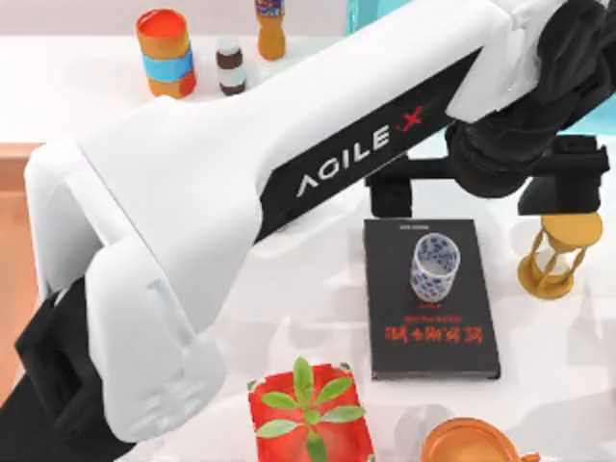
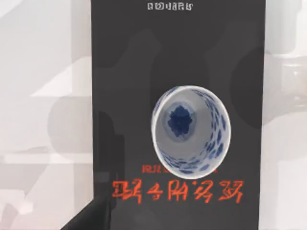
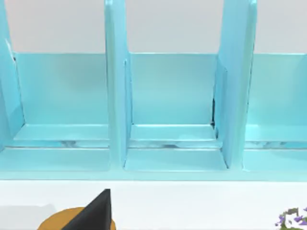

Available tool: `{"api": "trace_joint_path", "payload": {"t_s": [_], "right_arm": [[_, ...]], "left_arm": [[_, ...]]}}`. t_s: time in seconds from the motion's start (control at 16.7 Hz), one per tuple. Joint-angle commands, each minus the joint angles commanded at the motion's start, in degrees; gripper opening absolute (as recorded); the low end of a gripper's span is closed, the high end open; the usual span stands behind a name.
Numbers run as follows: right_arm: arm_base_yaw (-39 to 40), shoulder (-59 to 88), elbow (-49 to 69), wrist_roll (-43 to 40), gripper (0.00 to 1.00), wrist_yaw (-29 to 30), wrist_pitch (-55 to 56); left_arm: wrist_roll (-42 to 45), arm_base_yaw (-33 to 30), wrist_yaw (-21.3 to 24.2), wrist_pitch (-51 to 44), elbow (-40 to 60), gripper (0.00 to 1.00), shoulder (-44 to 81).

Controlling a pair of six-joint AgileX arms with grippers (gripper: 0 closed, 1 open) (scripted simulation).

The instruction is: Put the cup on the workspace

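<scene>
Reaching across from the top view's left, my left arm (image 1: 241, 202) hung over the black book (image 1: 428, 298), my left gripper (image 1: 476, 188) spread wide and holding nothing. The cup (image 1: 433, 268) stood upright on that book, mouth up, just below the gripper's black fingers; my left wrist camera looked straight down into its bowl (image 2: 192, 132). One cup, one book. The white workspace (image 1: 568, 375) held other things beside the book. My right arm was parked facing a blue rack (image 3: 172, 110); its fingers I couldn't judge.
</scene>
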Motion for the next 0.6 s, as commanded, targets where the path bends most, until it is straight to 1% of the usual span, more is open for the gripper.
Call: {"api": "trace_joint_path", "payload": {"t_s": [0.18,0.6], "right_arm": [[0.0,0.0,0.0,0.0,1.0,0.0,0.0],[0.0,0.0,0.0,0.0,1.0,0.0,0.0]], "left_arm": [[-1.4,-1.5,-0.8,-2.4,4.2,1.0,4.2],[-1.3,-1.2,-0.7,-2.7,3.6,1.0,3.6]]}}
